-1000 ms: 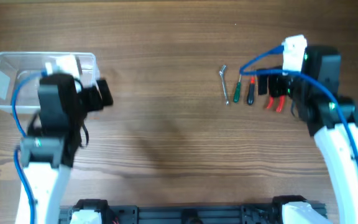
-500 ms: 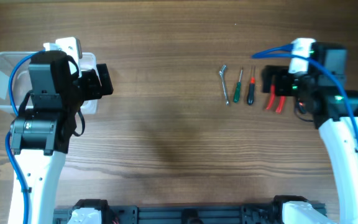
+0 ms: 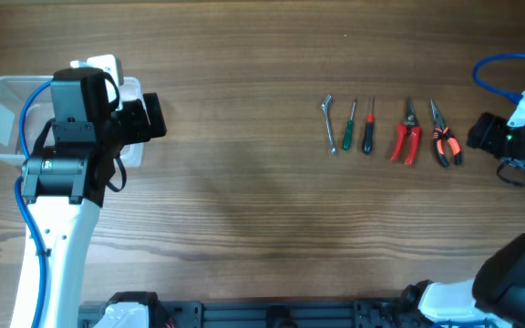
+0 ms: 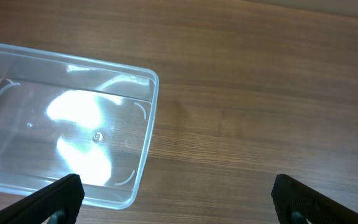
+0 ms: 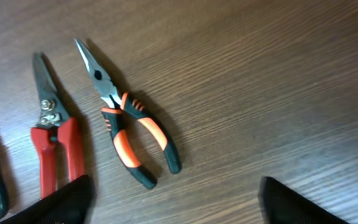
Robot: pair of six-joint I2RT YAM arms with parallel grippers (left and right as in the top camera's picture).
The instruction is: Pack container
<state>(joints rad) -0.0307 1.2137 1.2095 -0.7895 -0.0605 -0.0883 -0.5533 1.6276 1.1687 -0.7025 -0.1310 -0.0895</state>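
Legend. The right gripper (image 5: 176,196) was shown with its fingers spread wide and nothing between them, held over bare table (image 5: 278,93) just to the right of the orange-handled pliers (image 5: 126,134). Next to these were laid the red-handled cutters (image 5: 55,149), then a dark-handled screwdriver (image 3: 368,132), a green-handled screwdriver (image 3: 348,128) and a small wrench (image 3: 330,123), all in one row and none touching. The left gripper (image 4: 176,191) was likewise open and empty, hung over the right end of the container (image 4: 149,118), which was set at the far left of the table, well apart from the tools, with nothing inside it. The first pick-up was judged to be in hand, the pliers being nearest. A sound grasp would be obtained if the fingers were turned across both handles close to the pivot, lowered until both were straddled, and closed firmly, the cutters alongside being left undisturbed. A long carry to the container was to be expected.
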